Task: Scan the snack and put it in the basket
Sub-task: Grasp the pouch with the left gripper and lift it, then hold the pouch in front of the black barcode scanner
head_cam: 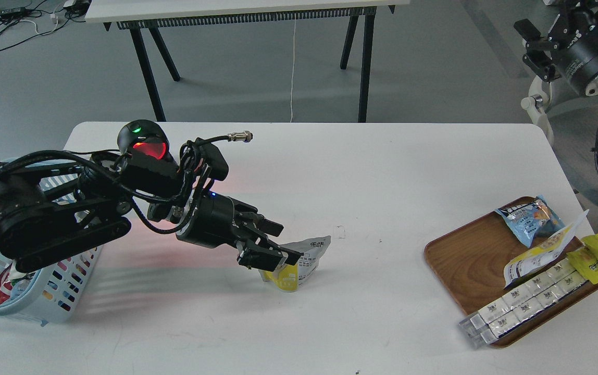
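Down at lower left sits the basket (54, 302) — left gripper (268, 249) mid-frame partly open at the snack (299, 263)

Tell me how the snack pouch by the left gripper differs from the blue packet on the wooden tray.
The snack pouch is white on top and yellow below; the blue packet is light blue. The pouch sits on the white table near the middle, while the packet lies on the brown tray at the right. The left gripper is at the pouch; no gripper is near the packet. Both are small printed snack bags.
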You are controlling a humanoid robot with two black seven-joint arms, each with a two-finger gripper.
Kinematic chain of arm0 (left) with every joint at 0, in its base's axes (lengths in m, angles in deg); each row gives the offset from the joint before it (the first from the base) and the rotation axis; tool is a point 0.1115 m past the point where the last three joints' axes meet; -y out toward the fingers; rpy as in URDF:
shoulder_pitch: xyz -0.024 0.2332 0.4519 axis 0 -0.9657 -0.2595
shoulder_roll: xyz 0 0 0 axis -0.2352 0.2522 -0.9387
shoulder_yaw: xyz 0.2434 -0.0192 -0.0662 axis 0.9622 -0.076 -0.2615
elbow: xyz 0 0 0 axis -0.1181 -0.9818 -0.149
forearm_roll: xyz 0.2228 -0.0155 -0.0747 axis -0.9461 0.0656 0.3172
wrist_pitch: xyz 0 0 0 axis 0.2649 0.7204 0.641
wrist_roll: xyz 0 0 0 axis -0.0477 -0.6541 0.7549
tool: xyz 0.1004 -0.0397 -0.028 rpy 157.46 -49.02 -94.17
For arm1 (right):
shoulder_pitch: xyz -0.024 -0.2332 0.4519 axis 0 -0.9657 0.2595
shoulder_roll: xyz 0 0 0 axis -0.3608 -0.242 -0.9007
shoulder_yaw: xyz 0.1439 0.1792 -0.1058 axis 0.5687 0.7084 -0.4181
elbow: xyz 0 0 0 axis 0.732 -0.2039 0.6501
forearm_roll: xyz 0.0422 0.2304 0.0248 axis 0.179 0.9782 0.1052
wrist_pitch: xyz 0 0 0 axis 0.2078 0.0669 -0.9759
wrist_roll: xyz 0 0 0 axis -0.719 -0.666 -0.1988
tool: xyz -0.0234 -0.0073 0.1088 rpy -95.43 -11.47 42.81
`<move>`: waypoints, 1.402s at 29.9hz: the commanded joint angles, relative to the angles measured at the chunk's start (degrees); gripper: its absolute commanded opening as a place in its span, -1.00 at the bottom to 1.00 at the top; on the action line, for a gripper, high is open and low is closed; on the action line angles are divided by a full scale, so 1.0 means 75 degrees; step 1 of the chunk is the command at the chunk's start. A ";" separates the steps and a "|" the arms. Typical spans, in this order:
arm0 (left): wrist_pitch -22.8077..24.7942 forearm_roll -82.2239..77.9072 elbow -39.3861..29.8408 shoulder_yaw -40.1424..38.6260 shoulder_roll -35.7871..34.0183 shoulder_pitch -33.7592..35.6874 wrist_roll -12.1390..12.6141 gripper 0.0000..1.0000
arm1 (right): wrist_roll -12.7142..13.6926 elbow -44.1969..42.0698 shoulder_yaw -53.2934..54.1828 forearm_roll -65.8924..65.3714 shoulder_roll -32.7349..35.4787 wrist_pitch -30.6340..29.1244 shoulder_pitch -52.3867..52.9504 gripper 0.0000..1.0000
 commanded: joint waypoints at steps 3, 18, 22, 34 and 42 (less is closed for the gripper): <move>-0.0060 0.0000 0.0040 0.0022 0.0010 -0.0056 0.0000 -0.46 | 0.0000 0.0001 0.0011 -0.0001 0.0000 0.0001 -0.0037 0.97; -0.0165 0.0036 -0.0007 0.0022 -0.0072 -0.0372 0.0000 -1.00 | 0.0000 0.0001 0.0058 -0.0001 0.0059 0.0001 -0.0096 0.97; -0.0165 0.0071 -0.0019 -0.0025 -0.0084 -0.0372 0.0000 -1.00 | 0.0000 -0.0010 0.0058 -0.0001 0.0059 0.0001 -0.0131 0.97; -0.0142 0.0024 0.0134 -0.0423 -0.0927 0.0599 0.0000 -1.00 | 0.0000 -0.0010 0.0058 -0.0001 0.0070 -0.0011 -0.0236 0.97; -0.0177 0.0012 0.0484 -0.0435 -0.1302 0.1350 0.0000 -1.00 | 0.0000 0.0013 0.0058 -0.0001 0.0071 -0.0011 -0.0283 0.97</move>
